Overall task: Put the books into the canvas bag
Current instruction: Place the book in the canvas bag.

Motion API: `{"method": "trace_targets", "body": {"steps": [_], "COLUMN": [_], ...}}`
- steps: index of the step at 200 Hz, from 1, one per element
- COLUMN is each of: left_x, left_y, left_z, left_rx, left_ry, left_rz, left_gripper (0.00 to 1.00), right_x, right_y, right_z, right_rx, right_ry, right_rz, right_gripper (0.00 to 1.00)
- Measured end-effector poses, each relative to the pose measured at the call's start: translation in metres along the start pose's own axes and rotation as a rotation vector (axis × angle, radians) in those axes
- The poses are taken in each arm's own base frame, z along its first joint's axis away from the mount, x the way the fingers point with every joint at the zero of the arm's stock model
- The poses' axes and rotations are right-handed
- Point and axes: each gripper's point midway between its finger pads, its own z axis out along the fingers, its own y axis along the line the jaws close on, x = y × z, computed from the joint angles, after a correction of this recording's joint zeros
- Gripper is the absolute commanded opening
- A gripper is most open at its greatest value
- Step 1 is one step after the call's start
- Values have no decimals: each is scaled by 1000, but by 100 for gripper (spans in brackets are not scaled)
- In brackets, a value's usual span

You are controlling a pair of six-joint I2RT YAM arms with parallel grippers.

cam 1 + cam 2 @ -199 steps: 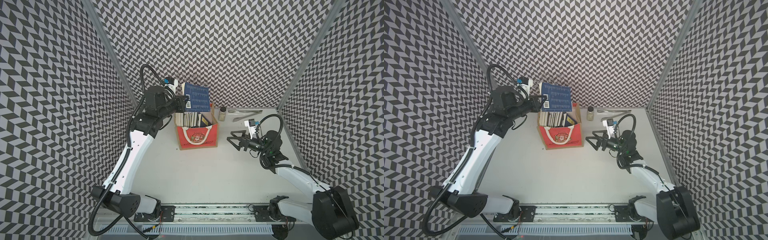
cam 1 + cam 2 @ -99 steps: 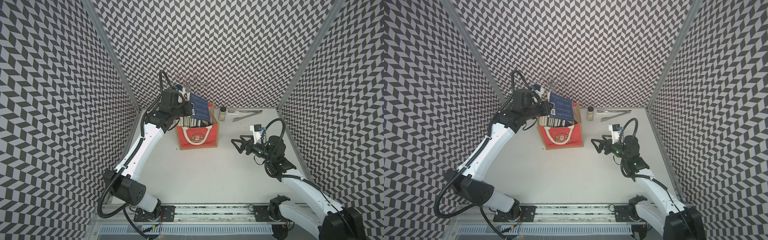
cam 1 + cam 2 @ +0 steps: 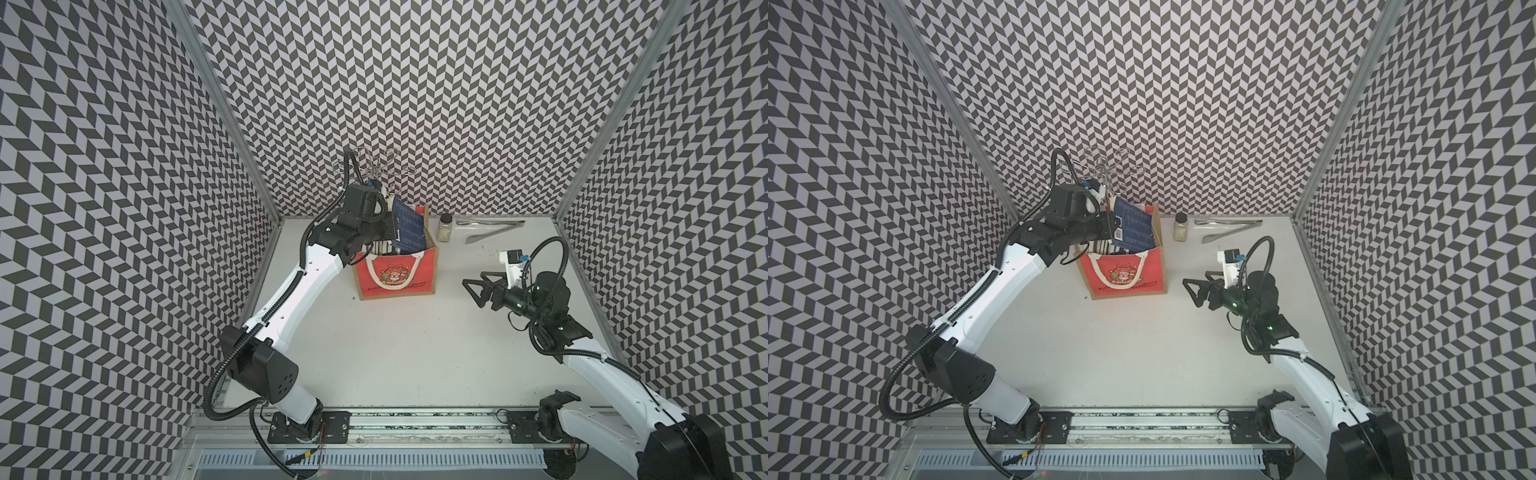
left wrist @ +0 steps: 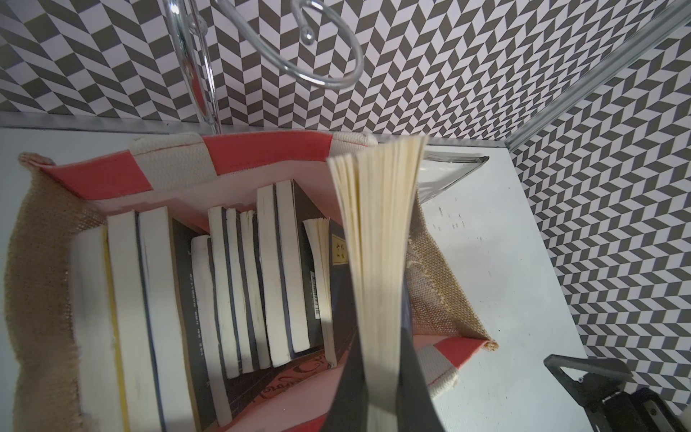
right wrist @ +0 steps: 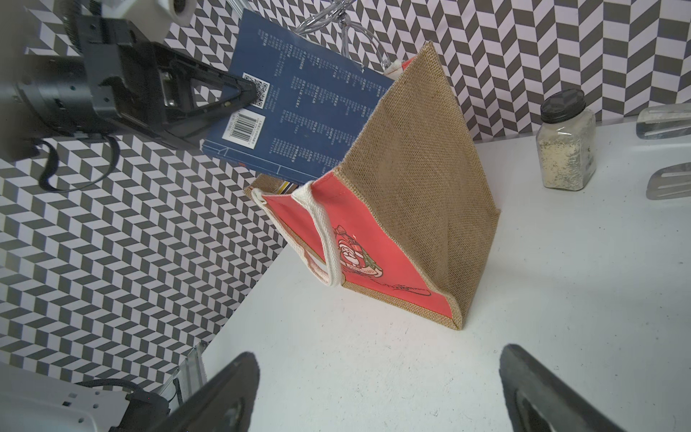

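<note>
- The navy book (image 5: 299,112) is clamped between the fingers of the left gripper (image 5: 248,91) at its barcode corner. The rest of the book reaches past the fingertips, tilted, with its lower edge just inside the rim of the canvas bag (image 5: 411,179).
- A corner grip probably leaves the free end clear to slide in.
- The packed books (image 4: 224,280) stand on edge below the fingers. The only slot left looks to be against the jute side, under the held book.
- The right gripper (image 3: 473,291) has its fingers spread wide and holds nothing. The bag stands well beyond its fingertips, and the gripper is likely on standby.
- Hidden: the far left finger is behind the cover, and the book's lower corner is behind the rim. Contact with the packed books cannot be told.
</note>
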Motion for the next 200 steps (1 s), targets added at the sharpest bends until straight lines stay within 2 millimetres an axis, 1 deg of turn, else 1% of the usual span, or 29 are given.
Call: {"method": "trace_targets", "body": {"steps": [21,35,51,66,82,96,114,122,135,156,165,175,200], "left_x": [12,24,37,43,47,46,43,41,36,28,26,25,20], "left_y": [5,8,11,12,12,10,7,4,0,-9,-11,-14,-18], "left_z": [23,41,56,65,69,70,71,70,69,65,65,64,58], "left_rx": [-16,-28,-39,-42,-39,-32,-18,-9,8,36,50,64,99], "left_ry": [47,87,127,148,159,161,158,153,144,123,118,116,109], "left_rz": [-5,-7,-6,-6,-6,-6,-11,-13,-12,-4,-1,0,-1], "left_gripper": [0,0,0,0,0,9,27,34,37,46,49,51,61], "right_x": [0,1,2,3,3,3,3,3,3,3,3,3,3], "right_y": [0,0,-1,-1,-1,-1,-2,-2,-2,-3,-3,-3,-4], "right_z": [0,0,0,0,0,0,0,0,0,0,0,0,0], "right_rx": [0,2,4,5,5,6,6,7,9,12,13,13,16], "right_ry": [1,4,8,10,10,9,10,9,8,8,7,8,8], "right_rz": [0,1,1,0,-1,-1,-1,-1,-1,-1,-1,-1,-2], "right_gripper": [99,99,99,99,99,100,99,99,99,99,99,99,100]}}
